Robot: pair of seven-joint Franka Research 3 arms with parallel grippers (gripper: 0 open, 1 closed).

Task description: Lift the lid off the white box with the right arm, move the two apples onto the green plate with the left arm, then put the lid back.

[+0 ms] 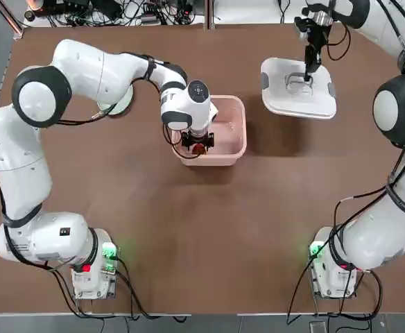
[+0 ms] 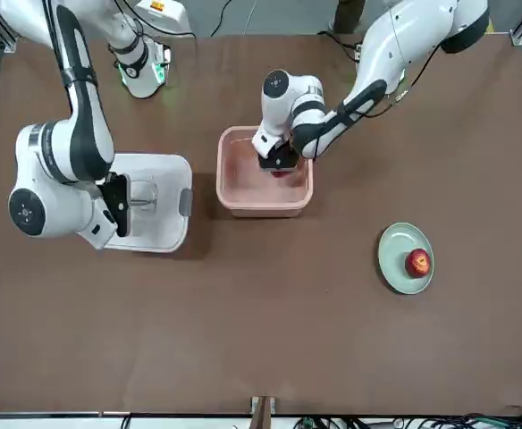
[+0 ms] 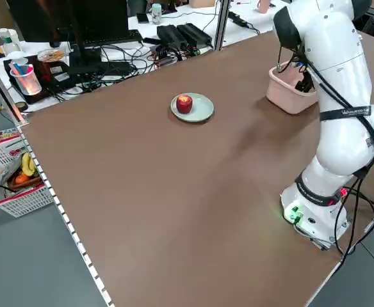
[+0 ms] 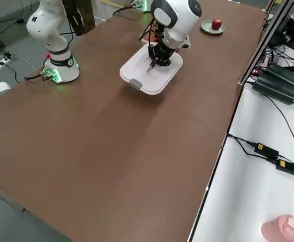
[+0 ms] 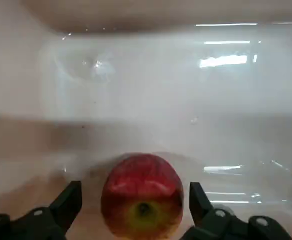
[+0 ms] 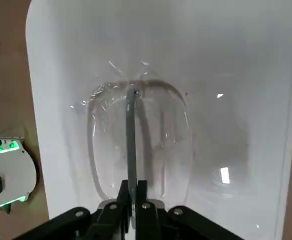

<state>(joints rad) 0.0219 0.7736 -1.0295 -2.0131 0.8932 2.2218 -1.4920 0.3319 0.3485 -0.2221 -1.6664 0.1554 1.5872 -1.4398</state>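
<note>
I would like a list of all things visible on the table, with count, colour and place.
white box: one, pale pink, lid off, table centre.
lid: one, white with grey clips, held above the table beside the box.
green plate: one, mint green, apart from the box.
apples: two; a red one on the plate, a red-yellow one inside the box.
left gripper: inside the box, fingers open on either side of the apple.
right gripper: fingers shut on the lid's handle.
</note>
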